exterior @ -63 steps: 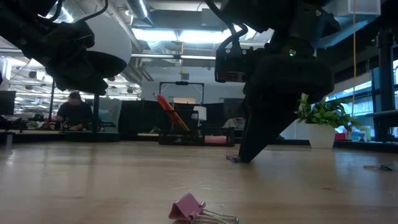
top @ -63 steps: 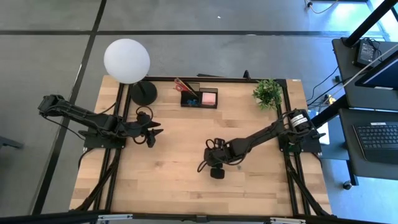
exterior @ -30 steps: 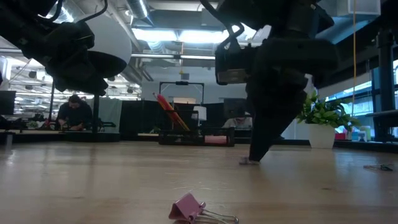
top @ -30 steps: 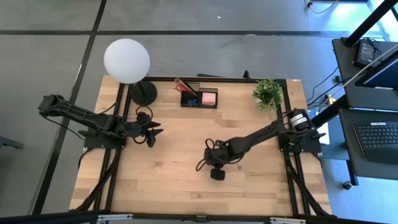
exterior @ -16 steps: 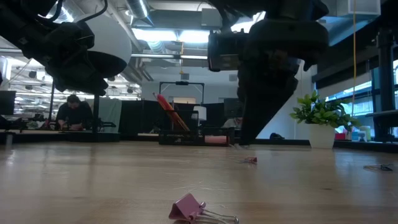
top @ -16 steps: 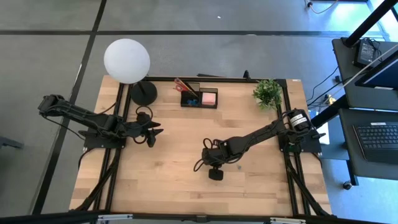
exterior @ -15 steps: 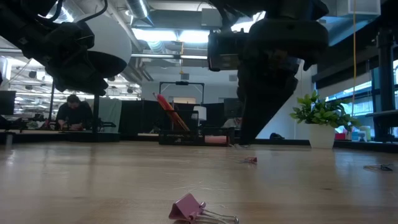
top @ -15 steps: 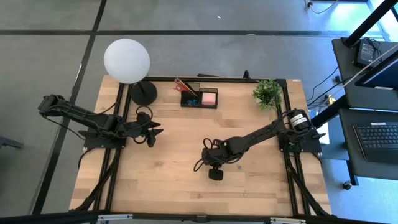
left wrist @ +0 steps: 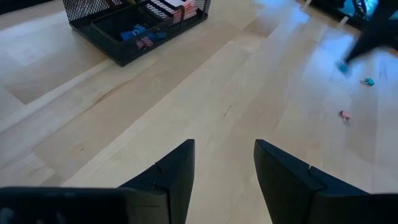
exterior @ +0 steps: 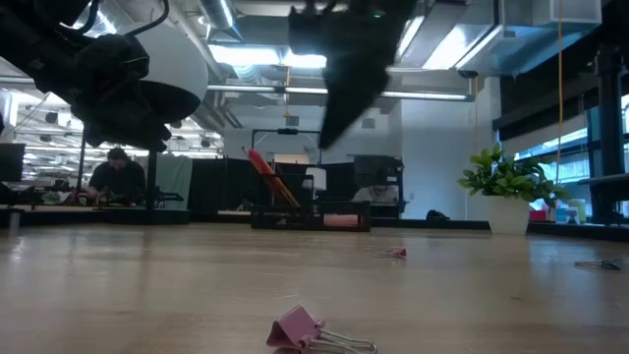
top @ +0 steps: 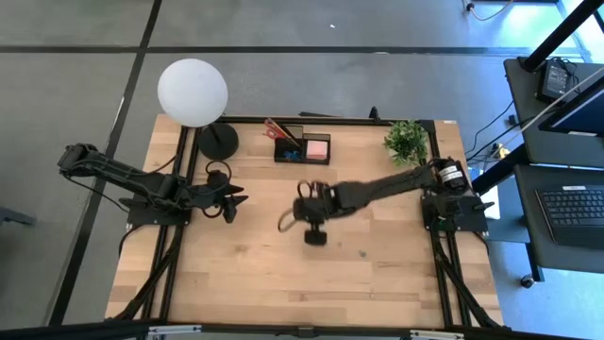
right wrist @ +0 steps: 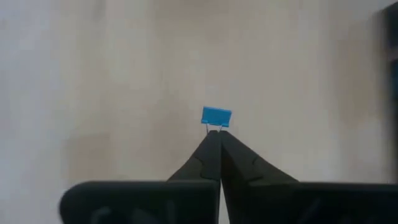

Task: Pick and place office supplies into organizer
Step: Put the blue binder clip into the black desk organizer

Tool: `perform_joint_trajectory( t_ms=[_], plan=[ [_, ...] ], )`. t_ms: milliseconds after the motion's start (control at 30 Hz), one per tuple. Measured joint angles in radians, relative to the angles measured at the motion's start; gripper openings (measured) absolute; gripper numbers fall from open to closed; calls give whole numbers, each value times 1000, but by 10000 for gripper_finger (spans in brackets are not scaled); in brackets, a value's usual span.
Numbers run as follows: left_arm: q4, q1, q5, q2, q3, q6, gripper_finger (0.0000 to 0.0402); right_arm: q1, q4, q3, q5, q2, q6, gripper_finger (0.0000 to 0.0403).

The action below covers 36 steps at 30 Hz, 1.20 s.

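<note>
Wooden table [top: 264, 274] under office ceiling lights held the organizer [top: 302, 148] at its far edge, w/ red-handled scissors [top: 277, 128] and a pink sticky-note pad [top: 317, 148] already inside. Right gripper [right wrist: 217, 135] hung above the table, near the organizer on its near side, fingers pinched together on the wire handles of a small blue binder clip [right wrist: 216, 116]. Left gripper [left wrist: 224, 165] waited well to the organizer's left, fingers apart & holding nothing. A pink binder clip [exterior: 313, 330] lay at the table's near edge, far from the organizer; smaller clips [exterior: 395, 253] lay between them.
</note>
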Motion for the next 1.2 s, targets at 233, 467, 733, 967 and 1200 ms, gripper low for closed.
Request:
perform_joint_trajectory(
  t_ms=[233, 467, 733, 967, 1200],
  plan=[
    [0, 0, 2, 0, 0, 8, 159, -192, 27, 158, 29, -2, -130, 0],
    [-4, 0, 3, 0, 0, 38, 159, -342, 136, 170, 30, 14, -149, 0],
    [-5, 0, 3, 0, 0, 79, 159, -396, 226, 169, -18, 120, -177, 0],
    [-5, 0, 3, 0, 0, 79, 159, -438, 222, 169, -3, 197, -178, 0],
    [-5, 0, 3, 0, 0, 79, 159, -468, 218, 168, -6, 233, -173, 1]
  ],
)
